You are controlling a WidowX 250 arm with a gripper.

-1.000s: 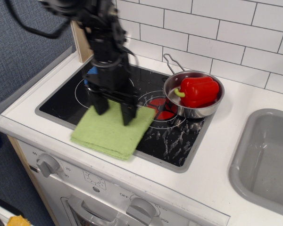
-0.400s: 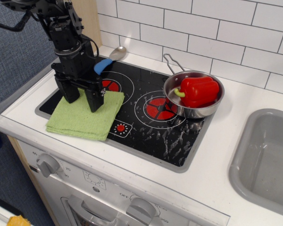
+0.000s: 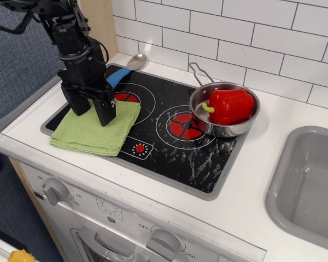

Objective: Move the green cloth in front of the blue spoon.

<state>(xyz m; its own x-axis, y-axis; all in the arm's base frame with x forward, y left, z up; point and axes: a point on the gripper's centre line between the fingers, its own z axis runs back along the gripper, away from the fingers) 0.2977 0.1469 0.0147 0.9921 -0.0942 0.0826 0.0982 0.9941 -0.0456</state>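
The green cloth (image 3: 93,132) lies flat on the front left corner of the black hob (image 3: 169,147). The blue spoon (image 3: 117,76) lies just behind it at the hob's back left, its blue handle partly hidden by the arm and its silver bowl toward the tiled wall. My gripper (image 3: 92,111) points straight down over the cloth's back edge. Its two black fingers (image 3: 106,113) stand apart, with their tips on the cloth.
A steel pan (image 3: 225,111) holding a red pepper (image 3: 229,105) sits at the hob's back right corner. A grey sink (image 3: 309,185) is at the right. A wooden panel (image 3: 101,27) stands behind the arm, the tiled wall behind the hob. Stove knobs (image 3: 56,190) are below the front edge.
My gripper has moved left and back across the hob, and the green cloth has slid with it from the hob's middle front to the front left corner, uncovering the spoon.
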